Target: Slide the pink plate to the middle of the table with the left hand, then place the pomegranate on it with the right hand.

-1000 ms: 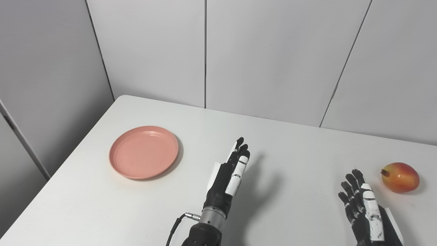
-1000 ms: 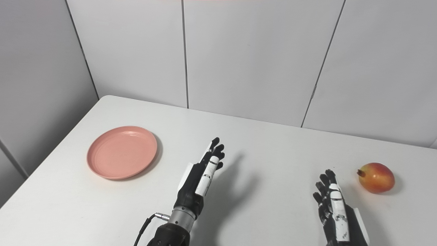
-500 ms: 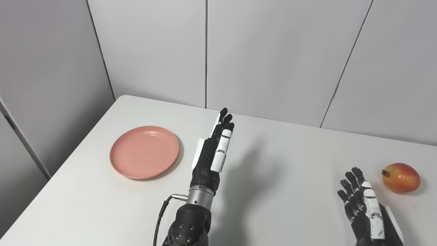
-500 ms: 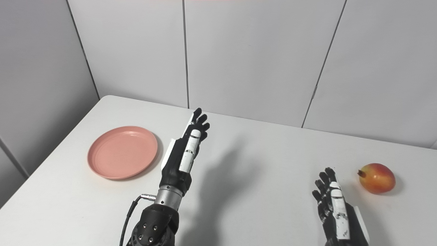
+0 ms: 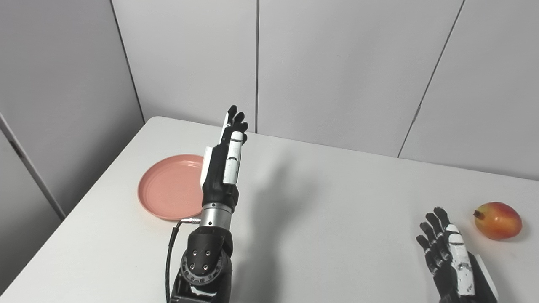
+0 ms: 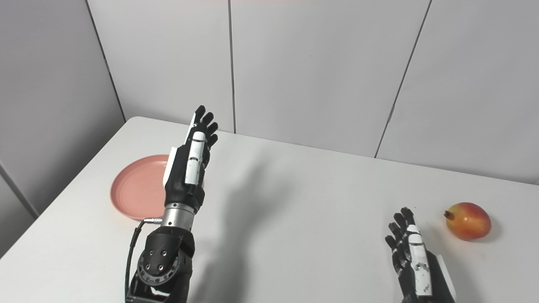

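The pink plate (image 5: 166,187) lies on the left part of the white table (image 5: 328,202). My left hand (image 5: 223,162) is raised above the table, open with fingers straight and pointing away from me, and it covers the plate's right edge. The red-yellow pomegranate (image 5: 498,214) rests near the table's right side. My right hand (image 5: 448,256) is open, low at the front right, a short way in front of and left of the pomegranate, holding nothing.
Grey wall panels (image 5: 337,71) stand right behind the table's far edge. A grey partition (image 5: 59,97) closes off the left side. A black cable (image 5: 170,252) loops from my left wrist.
My left hand has risen and swung left and away from me, from the table's middle to the plate's right edge. The right hand, plate and pomegranate have stayed put.
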`<move>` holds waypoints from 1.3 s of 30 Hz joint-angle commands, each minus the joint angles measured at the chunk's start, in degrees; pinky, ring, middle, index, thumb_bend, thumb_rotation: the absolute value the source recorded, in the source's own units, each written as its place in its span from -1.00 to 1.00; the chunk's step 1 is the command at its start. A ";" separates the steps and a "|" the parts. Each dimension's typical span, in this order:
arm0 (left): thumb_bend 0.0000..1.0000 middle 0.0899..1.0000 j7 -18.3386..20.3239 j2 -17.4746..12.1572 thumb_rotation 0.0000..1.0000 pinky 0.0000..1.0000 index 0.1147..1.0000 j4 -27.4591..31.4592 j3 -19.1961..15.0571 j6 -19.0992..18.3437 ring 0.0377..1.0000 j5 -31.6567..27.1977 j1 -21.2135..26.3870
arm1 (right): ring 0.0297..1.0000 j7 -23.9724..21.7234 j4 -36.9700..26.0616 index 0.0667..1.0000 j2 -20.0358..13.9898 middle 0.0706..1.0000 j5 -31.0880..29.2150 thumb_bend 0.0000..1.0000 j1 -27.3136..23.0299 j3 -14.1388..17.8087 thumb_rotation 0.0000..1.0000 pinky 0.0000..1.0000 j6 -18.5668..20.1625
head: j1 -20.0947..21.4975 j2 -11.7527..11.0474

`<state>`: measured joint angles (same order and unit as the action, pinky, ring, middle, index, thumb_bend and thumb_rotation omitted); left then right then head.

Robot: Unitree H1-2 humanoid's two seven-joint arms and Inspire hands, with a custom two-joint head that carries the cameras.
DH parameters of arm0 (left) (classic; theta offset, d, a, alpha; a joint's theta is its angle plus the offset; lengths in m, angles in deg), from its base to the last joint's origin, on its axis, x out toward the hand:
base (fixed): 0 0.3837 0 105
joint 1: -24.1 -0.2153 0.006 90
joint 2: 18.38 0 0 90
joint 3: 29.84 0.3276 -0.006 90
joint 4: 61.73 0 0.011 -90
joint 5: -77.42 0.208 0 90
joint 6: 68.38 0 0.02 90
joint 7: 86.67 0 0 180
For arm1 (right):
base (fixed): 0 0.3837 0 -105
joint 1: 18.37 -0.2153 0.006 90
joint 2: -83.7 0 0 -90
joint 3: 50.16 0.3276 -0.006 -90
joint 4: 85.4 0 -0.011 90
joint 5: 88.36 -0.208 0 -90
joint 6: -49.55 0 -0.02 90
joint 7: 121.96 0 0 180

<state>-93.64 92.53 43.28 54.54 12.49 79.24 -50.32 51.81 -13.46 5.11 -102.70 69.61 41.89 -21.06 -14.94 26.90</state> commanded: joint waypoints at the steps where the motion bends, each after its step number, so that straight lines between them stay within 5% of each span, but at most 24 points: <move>1: -0.07 0.96 -1.48 -0.77 1.00 0.92 0.95 2.14 -1.00 2.55 0.93 0.04 3.00 | 1.00 -0.67 -0.72 1.00 -0.38 1.00 -0.34 -0.55 -1.26 0.01 1.00 1.00 -1.63 | -0.06 -0.02; 24: 0.01 0.86 -6.20 -9.24 1.00 0.85 0.83 1.86 -9.93 2.17 0.84 0.60 5.75 | 1.00 -1.07 -0.23 1.00 -0.87 1.00 -0.33 -0.58 -1.17 -0.01 1.00 1.00 -2.03 | -0.76 -0.17; 39: -0.07 0.81 -9.13 -11.19 1.00 0.78 0.78 0.90 -14.77 2.26 0.81 -0.08 4.87 | 1.00 -1.38 -0.14 1.00 -0.88 1.00 -0.86 -0.60 -1.06 0.30 1.00 1.00 -1.96 | -1.51 -0.45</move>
<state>-102.29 82.45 43.24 39.98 12.65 79.43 -46.80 50.97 -12.24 4.47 -102.88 69.63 41.84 -21.06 -16.52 26.37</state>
